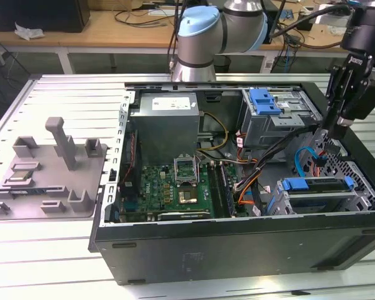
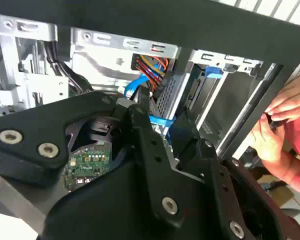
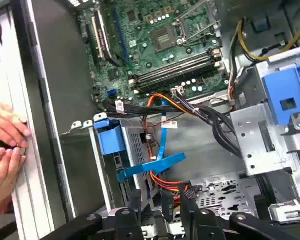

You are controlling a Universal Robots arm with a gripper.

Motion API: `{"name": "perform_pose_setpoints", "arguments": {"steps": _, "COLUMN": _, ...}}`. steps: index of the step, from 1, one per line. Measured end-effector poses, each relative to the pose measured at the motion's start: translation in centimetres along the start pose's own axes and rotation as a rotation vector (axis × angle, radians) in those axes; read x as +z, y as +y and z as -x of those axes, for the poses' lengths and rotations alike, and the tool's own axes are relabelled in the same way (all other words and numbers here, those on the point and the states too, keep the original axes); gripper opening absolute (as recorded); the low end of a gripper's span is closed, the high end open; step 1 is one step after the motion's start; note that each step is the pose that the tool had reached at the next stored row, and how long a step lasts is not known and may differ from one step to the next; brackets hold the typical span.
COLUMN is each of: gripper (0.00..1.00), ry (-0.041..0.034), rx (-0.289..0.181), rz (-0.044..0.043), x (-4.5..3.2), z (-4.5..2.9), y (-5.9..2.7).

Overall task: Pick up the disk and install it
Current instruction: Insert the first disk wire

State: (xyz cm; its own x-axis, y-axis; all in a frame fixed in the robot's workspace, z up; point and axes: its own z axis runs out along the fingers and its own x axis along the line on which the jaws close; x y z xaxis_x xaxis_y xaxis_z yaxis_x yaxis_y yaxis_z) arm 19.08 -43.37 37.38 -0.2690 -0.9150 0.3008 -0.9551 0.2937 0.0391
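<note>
Lab with slotted metal table (image 1: 56,94) and cable-strewn workbench (image 1: 112,28).

A wooden bench (image 1: 103,28) (cable-strewn) stands behind the slotted metal table (image 1: 75,94).

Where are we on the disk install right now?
Done, apparently: the disk lies in the drive cage at the exterior view's lower right. In hand: nothing of the disk; the gripper hangs above the cage beside the blue cable. Left: I cannot tell whether the disk is fully seated or cabled.
</note>
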Motion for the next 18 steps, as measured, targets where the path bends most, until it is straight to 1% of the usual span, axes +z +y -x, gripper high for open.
{"name": "perform_pose_setpoints", "arguments": {"steps": 1, "gripper": 0.44, "ry": 0.0384, "rx": 0.008, "rz": -0.0085, "x": 0.07, "z": 1.66, "y": 0.03}}
{"name": "perform_pose_setpoints", "arguments": {"steps": 2, "gripper": 0.44, "ry": 0.0760, "rx": 0.012, "rz": -0.0149, "x": -0.06, "z": 2.29, "y": 0.00}}
{"name": "perform_pose_setpoints", "arguments": {"steps": 3, "gripper": 0.44, "ry": 0.0896, "rx": 0.013, "rz": -0.0168, "x": -0.06, "z": 2.51, "y": 0.00}}
{"name": "perform_pose_setpoints", "arguments": {"steps": 4, "gripper": 0.44, "ry": 0.0974, "rx": 0.013, "rz": -0.0171, "x": -0.05, "z": 2.63, "y": 0.00}}
{"name": "perform_pose_setpoints", "arguments": {"steps": 5, "gripper": 0.44, "ry": 0.1122, "rx": 0.013, "rz": -0.0157, "x": 0.00, "z": 2.80, "y": 0.03}}
{"name": "perform_pose_setpoints", "arguments": {"steps": 7, "gripper": 0.44, "ry": 0.1289, "rx": 0.012, "rz": -0.0115, "x": 0.10, "z": 2.97, "y": 0.05}}
{"name": "perform_pose_setpoints", "arguments": {"steps": 8, "gripper": 0.44, "ry": 0.1339, "rx": 0.012, "rz": -0.0108, "x": 0.12, "z": 3.00, "y": 0.03}}
{"name": "perform_pose_setpoints", "arguments": {"steps": 11, "gripper": 0.44, "ry": 0.1524, "rx": 0.011, "rz": -0.0077, "x": 0.26, "z": 3.12, "y": -0.11}}
{"name": "perform_pose_setpoints", "arguments": {"steps": 13, "gripper": 0.44, "ry": 0.1605, "rx": 0.010, "rz": -0.0039, "x": 0.39, "z": 3.24, "y": -0.20}}
{"name": "perform_pose_setpoints", "arguments": {"steps": 15, "gripper": 0.44, "ry": 0.1656, "rx": 0.007, "rz": -0.0011, "x": 0.53, "z": 3.37, "y": -0.24}}
{"name": "perform_pose_setpoints", "arguments": {"steps": 18, "gripper": 0.44, "ry": 0.1680, "rx": -0.003, "rz": 0.0004, "x": 0.62, "z": 3.53, "y": -0.50}}
